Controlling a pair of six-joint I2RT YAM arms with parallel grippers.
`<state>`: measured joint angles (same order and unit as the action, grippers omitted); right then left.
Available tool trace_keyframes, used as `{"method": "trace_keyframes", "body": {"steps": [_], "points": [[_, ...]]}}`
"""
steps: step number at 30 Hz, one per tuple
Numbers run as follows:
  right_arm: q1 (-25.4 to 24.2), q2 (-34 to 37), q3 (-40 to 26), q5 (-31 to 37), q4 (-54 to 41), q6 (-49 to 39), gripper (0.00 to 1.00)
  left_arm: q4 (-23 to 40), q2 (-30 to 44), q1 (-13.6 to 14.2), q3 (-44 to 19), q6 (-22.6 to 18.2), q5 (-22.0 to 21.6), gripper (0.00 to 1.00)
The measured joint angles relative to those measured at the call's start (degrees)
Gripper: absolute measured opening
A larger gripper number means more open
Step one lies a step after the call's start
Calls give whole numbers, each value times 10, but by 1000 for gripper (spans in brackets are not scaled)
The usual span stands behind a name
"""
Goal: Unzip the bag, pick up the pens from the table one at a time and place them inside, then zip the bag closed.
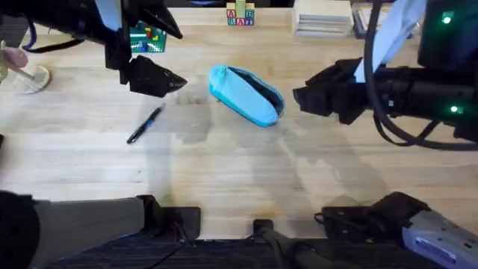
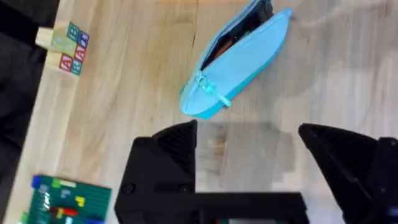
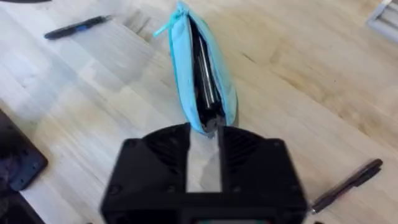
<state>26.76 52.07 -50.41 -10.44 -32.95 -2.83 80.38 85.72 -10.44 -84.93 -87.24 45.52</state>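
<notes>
The light-blue bag (image 1: 246,96) lies slanted on the table (image 1: 224,164) near its middle, zipper open, with dark pens showing inside the slit (image 3: 202,68). One dark pen (image 1: 144,125) lies on the wood to the bag's left and is also seen from the right wrist (image 3: 78,28). Another pen (image 3: 348,185) lies beside my right gripper. My left gripper (image 1: 170,79) hovers left of the bag, fingers wide apart and empty (image 2: 249,146). My right gripper (image 1: 302,97) sits just right of the bag's end, with a narrow gap between its fingers and nothing held (image 3: 204,155).
Alphabet blocks (image 1: 240,15) and a pale flat stack (image 1: 323,16) stand at the back edge. A green brick plate (image 1: 147,39) lies behind the left gripper. A white object (image 1: 30,78) rests at the far left. Bare wood stretches across the front.
</notes>
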Motion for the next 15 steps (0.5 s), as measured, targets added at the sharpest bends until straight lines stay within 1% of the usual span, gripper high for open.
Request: {"method": "trace_keyframes", "body": {"steps": [3,4,6,7,11,12,13,15], "points": [[0,0,0,1,-12,0,65,0,-9,0,0,63,-4,993],[0,0,0,2,-21,-1,33,0,-17,0,0,129,-5,993],[0,0,0,2,-23,-2,31,3,-20,0,0,165,-5,993],[0,0,0,1,-29,-18,30,12,-22,0,0,208,-6,993],[0,9,0,1,-32,-50,30,12,-22,0,0,225,-6,993],[0,32,0,1,-32,-77,30,12,-22,0,0,232,-6,993],[0,42,0,1,-31,-85,30,12,-22,0,0,233,-6,993],[0,105,0,1,-18,-113,30,12,-22,0,0,237,-6,993]]}}
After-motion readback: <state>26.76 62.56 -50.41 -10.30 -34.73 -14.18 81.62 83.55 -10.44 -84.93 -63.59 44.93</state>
